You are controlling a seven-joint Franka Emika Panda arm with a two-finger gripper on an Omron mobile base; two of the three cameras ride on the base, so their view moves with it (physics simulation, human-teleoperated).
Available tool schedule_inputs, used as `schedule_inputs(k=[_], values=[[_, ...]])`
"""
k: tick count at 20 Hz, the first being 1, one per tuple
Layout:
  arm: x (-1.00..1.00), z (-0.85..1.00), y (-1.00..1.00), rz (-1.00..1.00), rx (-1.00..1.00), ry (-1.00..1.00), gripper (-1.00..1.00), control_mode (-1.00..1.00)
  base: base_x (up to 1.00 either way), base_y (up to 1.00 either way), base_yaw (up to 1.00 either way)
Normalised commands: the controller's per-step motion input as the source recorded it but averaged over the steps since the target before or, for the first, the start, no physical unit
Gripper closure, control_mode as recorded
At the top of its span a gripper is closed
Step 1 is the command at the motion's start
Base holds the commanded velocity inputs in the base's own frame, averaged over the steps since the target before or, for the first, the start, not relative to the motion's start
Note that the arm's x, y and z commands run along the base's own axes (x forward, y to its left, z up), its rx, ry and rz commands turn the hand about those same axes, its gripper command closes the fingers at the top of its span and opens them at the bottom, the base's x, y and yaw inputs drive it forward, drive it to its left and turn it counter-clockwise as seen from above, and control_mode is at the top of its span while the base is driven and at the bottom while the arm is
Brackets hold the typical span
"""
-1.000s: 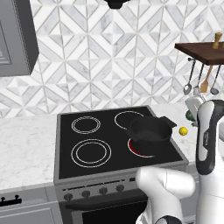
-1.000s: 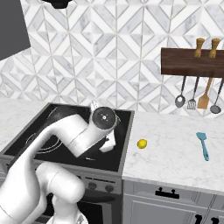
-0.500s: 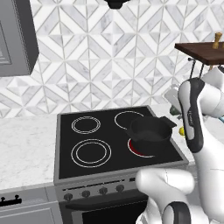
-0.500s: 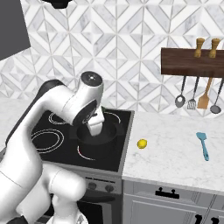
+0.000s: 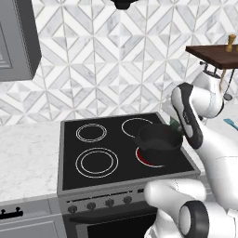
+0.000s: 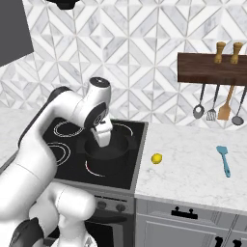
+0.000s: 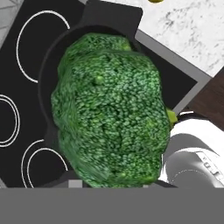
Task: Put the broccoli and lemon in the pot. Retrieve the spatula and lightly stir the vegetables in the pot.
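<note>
The broccoli (image 7: 109, 109) is clamped in the gripper (image 6: 102, 140) and held right over the pot (image 6: 108, 153) on the stove (image 6: 72, 144). The lemon (image 6: 156, 158) and spatula (image 6: 223, 159) are left on the counter (image 6: 193, 169).

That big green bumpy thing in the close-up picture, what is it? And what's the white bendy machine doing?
The white machine is a robot arm in a pretend computer kitchen. Two pictures come from cameras behind it, one on each side. The close-up comes from a camera on its hand, so the broccoli it holds looks huge. Its gripper is pinching the broccoli above the black pot on the stove. On the white counter lie a yellow lemon and a teal spatula. More utensils hang under a wooden shelf.
</note>
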Motion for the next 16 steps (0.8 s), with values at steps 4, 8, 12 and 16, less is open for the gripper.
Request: schedule_inputs(k=[4,8,12,16], values=[[0.28,-0.64,0.08,0.01,0.00,0.15,1.00,-1.00,0.00,0.00,0.00],[0.31,-0.34,0.07,0.01,0.00,0.09,1.00,-1.00,0.00,0.00,0.00],[0.17,-0.43,0.08,0.00,0.00,0.09,1.00,-1.00,0.00,0.00,0.00],[0.10,-0.42,0.06,0.00,0.00,0.10,1.00,-1.00,0.00,0.00,0.00]])
